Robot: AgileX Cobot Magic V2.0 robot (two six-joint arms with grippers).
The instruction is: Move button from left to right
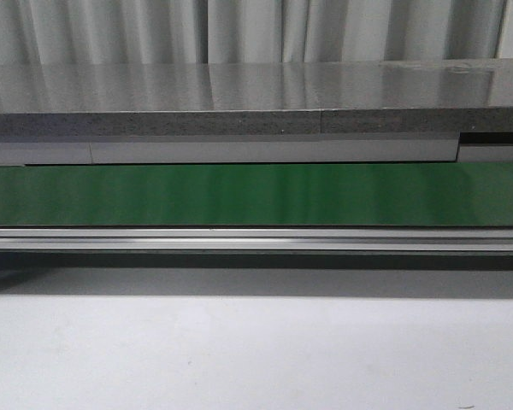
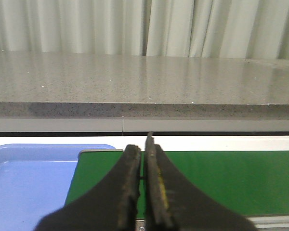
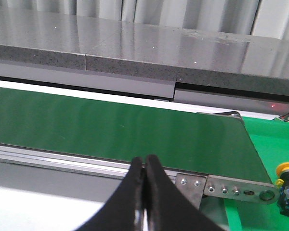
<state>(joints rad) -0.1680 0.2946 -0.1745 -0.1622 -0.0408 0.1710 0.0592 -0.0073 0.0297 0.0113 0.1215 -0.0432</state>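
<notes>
A long green belt (image 1: 256, 195) is seen running across the front view from edge to edge, carried on a silvery metal rail (image 1: 256, 239). Behind it a grey speckled stone counter (image 1: 239, 98) is set, with pale curtains (image 1: 239, 30) hung at the back. In front of the rail a plain white surface (image 1: 256, 350) is spread. Neither arm is shown in this view, and the button is not seen there either.

In the left wrist view the left claw (image 2: 144, 154) is held over the near edge of the belt, its two dark fingers (image 2: 130, 183) drawn almost together with only a thin slit left between them; nothing is gripped. A blue tray (image 2: 29, 183) is placed just beside the end of the belt.

In the right wrist view the right claw (image 3: 144, 166) is closed, its dark tips pressed against each other, and nothing is held. It is poised above the rail near the belt's end, where a metal bracket with bolts (image 3: 226, 188) is fixed. Past that end a bright green mat (image 3: 274, 144) is laid, and the button (image 3: 288, 185) is found on it at the picture's edge, well apart from the claw: a yellow round cap on a dark body, partly cut off by the frame.
</notes>
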